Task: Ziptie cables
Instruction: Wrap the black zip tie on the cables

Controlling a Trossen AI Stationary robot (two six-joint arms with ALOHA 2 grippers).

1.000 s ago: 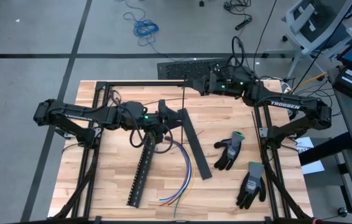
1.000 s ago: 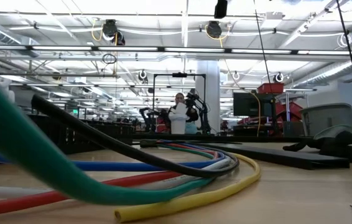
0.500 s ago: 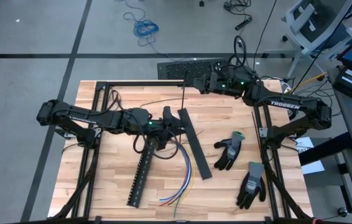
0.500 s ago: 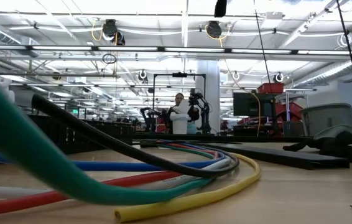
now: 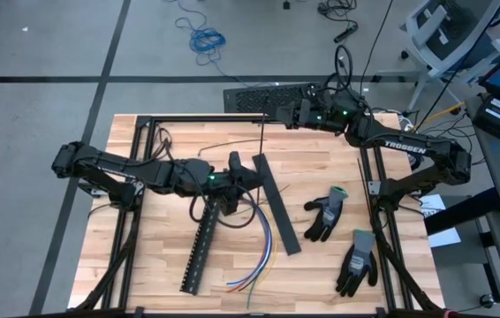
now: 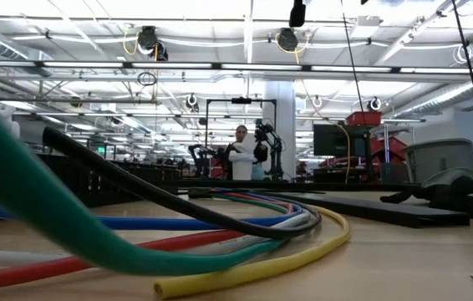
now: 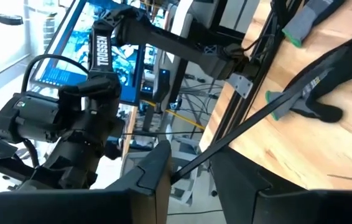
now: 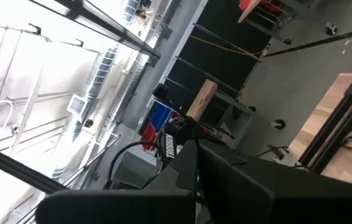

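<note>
The left pincer (image 5: 239,168), mid-frame, appears to be narrowing on a thin dark zip tie (image 7: 238,127). The cables (image 5: 263,238) curve lower centre on the tabletop (image 5: 321,274); grip the tie firmly before threading. The right pincer (image 5: 268,113), upper centre, is fully closed.

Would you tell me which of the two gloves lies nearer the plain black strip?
The upper glove, closer to that strip; the other glove lies toward the table's corner.
</note>
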